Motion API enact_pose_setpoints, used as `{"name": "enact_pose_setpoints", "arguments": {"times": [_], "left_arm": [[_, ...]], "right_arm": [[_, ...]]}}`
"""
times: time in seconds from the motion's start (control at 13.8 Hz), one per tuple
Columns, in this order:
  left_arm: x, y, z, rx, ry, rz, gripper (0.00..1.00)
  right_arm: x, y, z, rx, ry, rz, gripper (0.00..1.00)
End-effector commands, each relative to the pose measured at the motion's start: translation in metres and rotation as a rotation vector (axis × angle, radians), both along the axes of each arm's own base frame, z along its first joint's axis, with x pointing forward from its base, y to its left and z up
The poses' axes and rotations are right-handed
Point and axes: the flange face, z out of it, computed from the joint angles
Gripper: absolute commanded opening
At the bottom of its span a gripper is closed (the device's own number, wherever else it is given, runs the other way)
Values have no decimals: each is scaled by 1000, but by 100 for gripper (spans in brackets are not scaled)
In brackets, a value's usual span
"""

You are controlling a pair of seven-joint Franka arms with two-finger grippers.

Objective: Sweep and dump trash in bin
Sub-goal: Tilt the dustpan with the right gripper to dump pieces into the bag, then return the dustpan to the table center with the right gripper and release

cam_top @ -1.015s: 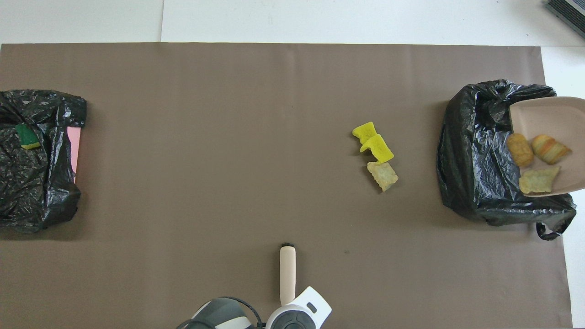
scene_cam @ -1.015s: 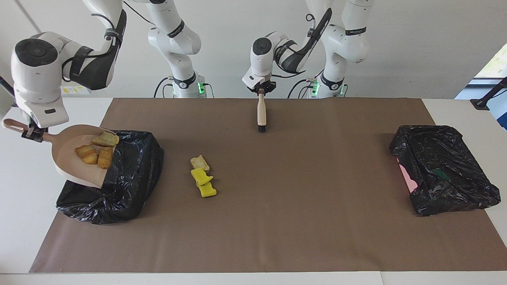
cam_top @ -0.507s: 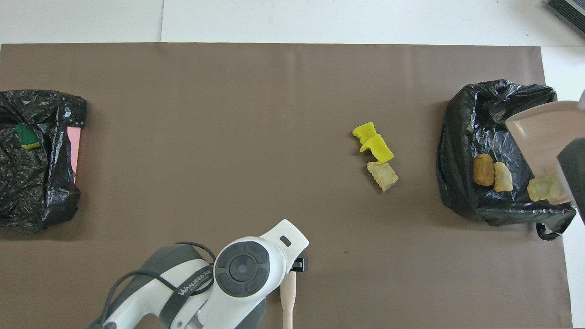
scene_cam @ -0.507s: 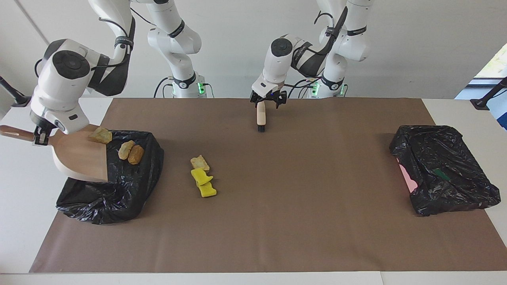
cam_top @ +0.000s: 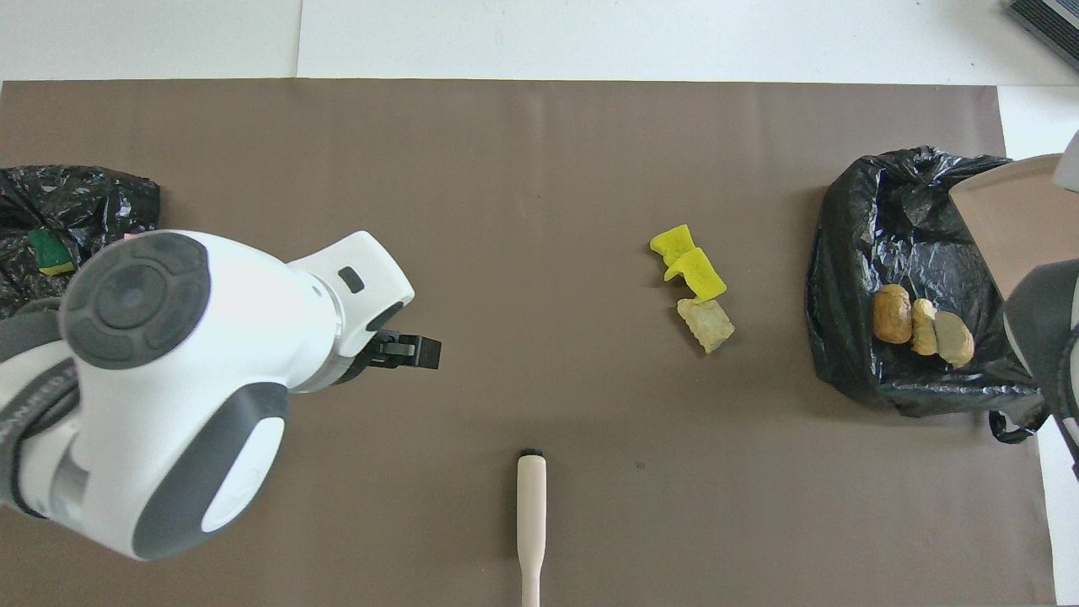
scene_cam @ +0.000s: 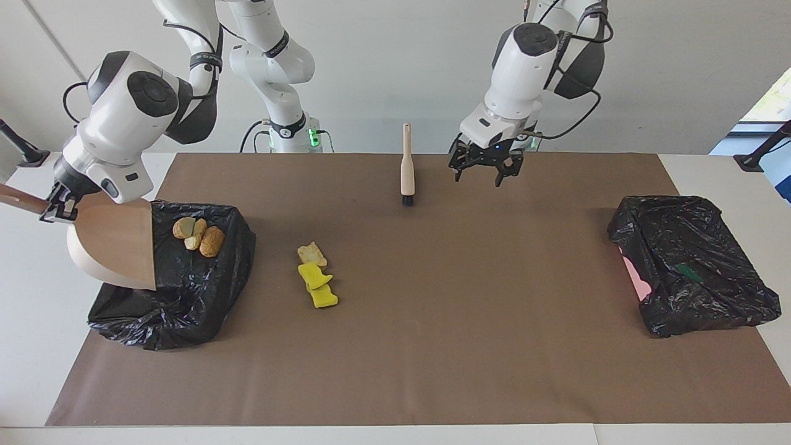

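My right gripper [scene_cam: 59, 207] is shut on the handle of the pale pink dustpan [scene_cam: 114, 244], which is tipped steeply over the black-lined bin [scene_cam: 179, 296] at the right arm's end. Three golden-brown pastries [scene_cam: 198, 235] lie inside that bin [cam_top: 877, 253]. On the mat beside it rest a beige chunk [scene_cam: 311, 253] and two yellow sponges [scene_cam: 317, 285]. The beige brush [scene_cam: 406, 167] lies on the mat, held by nothing. My left gripper [scene_cam: 486, 172] hangs open and empty above the mat, beside the brush toward the left arm's end.
A second black-lined bin [scene_cam: 692, 266] sits at the left arm's end with a green-backed sponge [scene_cam: 687, 272] inside. Brown paper [scene_cam: 469, 346] covers the table. In the overhead view my left arm [cam_top: 169, 379] hides part of the mat.
The left gripper opened, let go of the brush, then rose and moved toward the left arm's end. The right gripper tipped the dustpan further and the three pastries slid into the bin.
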Motion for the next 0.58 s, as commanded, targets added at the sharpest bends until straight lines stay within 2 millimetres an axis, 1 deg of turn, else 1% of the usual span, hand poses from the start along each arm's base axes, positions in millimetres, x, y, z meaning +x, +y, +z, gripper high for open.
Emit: {"name": "enact_pose_setpoints", "arguments": {"times": [0.0,0.07,0.14,0.22,0.29,0.36,0.43,0.51], "left_arm": [[14,26,47,78,-6,-41,100],[20,40,74,109,-61,-67,100],[25,57,93,106,-85,-75,100],[27,73,101,103,-74,-58,100],[27,82,112,104,-70,-45,100],[31,90,128,92,-83,-37,100],[45,100,126,85,-47,-16,100],[53,112,130,71,-31,6,100]], "right_arm": [[-14,35,26,-4,-126,-96,0],[-16,54,32,9,-193,-135,0],[-18,75,32,20,-237,-180,0],[-20,99,33,57,-277,-215,0],[-22,112,32,103,-304,-266,0],[-22,129,30,150,-341,-299,0],[-22,137,28,203,-374,-341,0],[-23,145,24,274,-397,-392,0]]}}
